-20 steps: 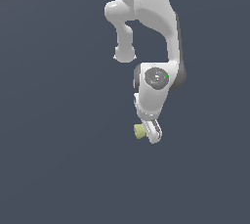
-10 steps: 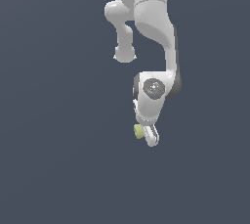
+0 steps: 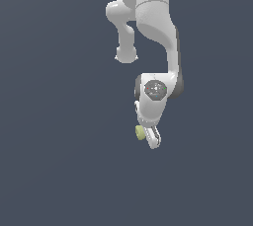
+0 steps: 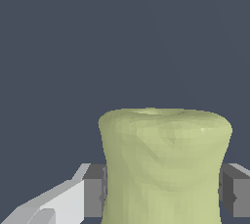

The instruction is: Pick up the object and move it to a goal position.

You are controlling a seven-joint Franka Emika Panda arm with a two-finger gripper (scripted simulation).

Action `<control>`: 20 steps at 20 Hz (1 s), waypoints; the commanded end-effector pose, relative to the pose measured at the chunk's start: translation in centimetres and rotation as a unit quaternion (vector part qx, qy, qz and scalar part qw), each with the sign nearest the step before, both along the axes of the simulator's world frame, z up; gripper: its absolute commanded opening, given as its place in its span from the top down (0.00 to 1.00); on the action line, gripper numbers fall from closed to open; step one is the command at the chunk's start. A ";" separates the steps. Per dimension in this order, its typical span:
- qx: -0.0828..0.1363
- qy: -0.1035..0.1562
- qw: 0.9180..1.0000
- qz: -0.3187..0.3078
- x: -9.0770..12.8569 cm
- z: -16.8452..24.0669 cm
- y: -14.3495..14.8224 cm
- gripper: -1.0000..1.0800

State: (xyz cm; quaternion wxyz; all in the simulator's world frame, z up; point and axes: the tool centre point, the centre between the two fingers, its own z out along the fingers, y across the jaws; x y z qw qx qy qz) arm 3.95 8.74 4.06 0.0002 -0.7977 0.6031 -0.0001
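The object [image 3: 141, 132] is a small pale yellow-green spool, slightly waisted. It sticks out toward the exterior view's left from between the fingers of my white gripper [image 3: 149, 137], which hangs at the low end of the arm. In the wrist view the object [image 4: 165, 165] fills the lower middle, and grey pads [image 4: 93, 190] press against both of its sides. The gripper is shut on the object. The object's lower end is out of the wrist view.
A plain dark blue-grey background fills both views. The white arm [image 3: 153, 27] reaches down from the exterior view's top, with one elbow link [image 3: 126, 47] hanging on its left side.
The arm's lower part has shifted slightly to the exterior view's left and a touch downward. The gripper has closed on the object.
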 end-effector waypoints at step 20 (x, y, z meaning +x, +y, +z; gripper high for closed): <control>0.001 0.000 1.000 0.000 -3.5 3.6 -5.1 1.00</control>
